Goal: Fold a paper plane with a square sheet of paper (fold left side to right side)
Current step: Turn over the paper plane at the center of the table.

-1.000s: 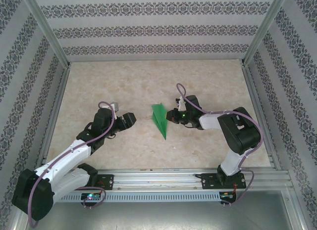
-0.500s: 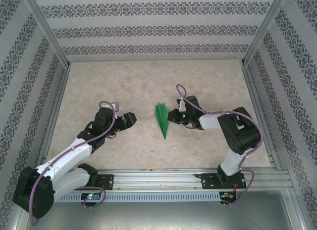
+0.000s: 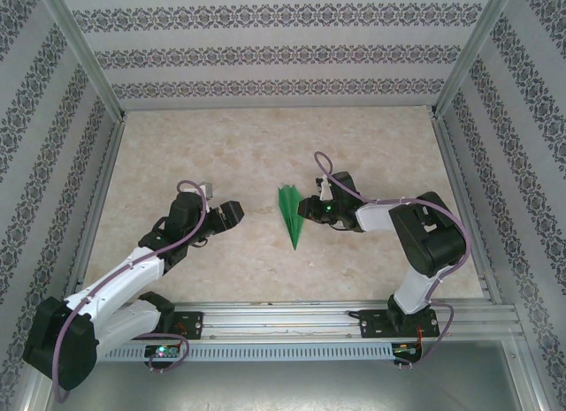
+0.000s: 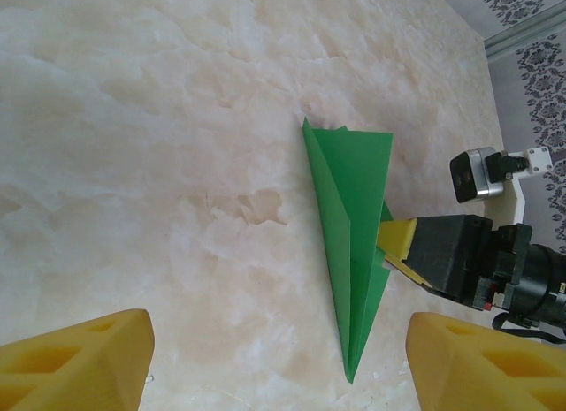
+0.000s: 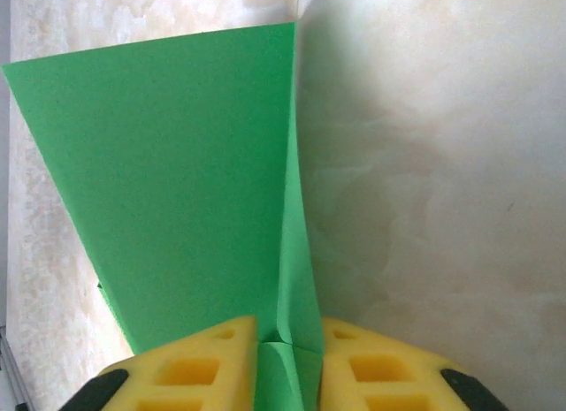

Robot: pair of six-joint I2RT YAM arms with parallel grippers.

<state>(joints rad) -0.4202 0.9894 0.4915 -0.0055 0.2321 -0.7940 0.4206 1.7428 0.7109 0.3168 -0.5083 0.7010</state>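
Observation:
The bright green paper plane [image 3: 289,215] lies flat on the marble table, a narrow dart with its tip toward the near edge. My right gripper [image 3: 306,208] is at its right edge. In the right wrist view the paper plane [image 5: 177,181] spreads out ahead, and a raised fold stands in the narrow gap of the right gripper [image 5: 289,367], whose yellow pads sit slightly apart and do not press it. My left gripper [image 3: 235,213] hovers open to the plane's left. The left wrist view has the paper plane [image 4: 354,216] ahead of the left gripper [image 4: 279,367].
The marble tabletop [image 3: 221,155] is walled by patterned panels, with metal frame posts at the corners. An aluminium rail [image 3: 283,318] runs along the near edge by the arm bases.
The plane, held tilted above the table a second ago, now lies flat. The right gripper's pads have parted slightly. The left arm has stayed in place.

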